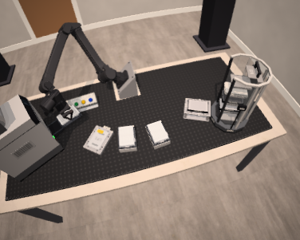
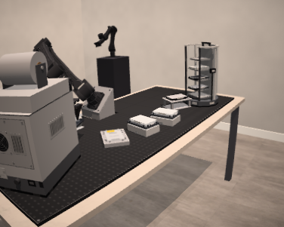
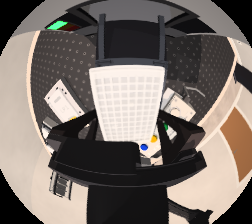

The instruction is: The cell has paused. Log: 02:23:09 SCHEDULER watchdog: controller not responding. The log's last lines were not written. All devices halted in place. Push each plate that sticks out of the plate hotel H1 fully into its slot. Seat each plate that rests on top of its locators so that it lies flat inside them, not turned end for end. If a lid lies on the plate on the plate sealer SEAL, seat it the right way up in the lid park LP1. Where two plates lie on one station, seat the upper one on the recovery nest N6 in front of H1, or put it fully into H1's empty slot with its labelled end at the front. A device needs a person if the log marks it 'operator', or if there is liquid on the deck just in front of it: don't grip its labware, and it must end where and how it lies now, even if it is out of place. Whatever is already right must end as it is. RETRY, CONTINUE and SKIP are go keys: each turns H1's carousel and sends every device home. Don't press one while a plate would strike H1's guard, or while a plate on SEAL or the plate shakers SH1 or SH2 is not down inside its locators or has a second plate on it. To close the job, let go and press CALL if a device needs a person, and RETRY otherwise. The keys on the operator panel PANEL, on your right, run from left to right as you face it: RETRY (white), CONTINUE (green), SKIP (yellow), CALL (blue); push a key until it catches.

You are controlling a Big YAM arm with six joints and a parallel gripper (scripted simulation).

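My gripper (image 1: 66, 116) hangs at the front of the grey plate sealer (image 1: 21, 143), beside the operator panel (image 1: 80, 100). In the wrist view its two dark fingers stand on either side of a white gridded plate (image 3: 129, 100), which fills the middle of the view and hides part of the panel keys below it. The gripper is shut on this plate across its long sides. I cannot tell whether the piece is a plate or a lid. In the exterior view the sealer (image 2: 28, 124) hides the gripper.
A flat holder with a yellow label (image 1: 97, 139) lies right of the sealer. Two stations with white plates (image 1: 127, 138) (image 1: 157, 135) follow. A nest with a plate (image 1: 197, 108) stands before the plate hotel (image 1: 241, 95). The arm's base (image 1: 127, 83) is behind.
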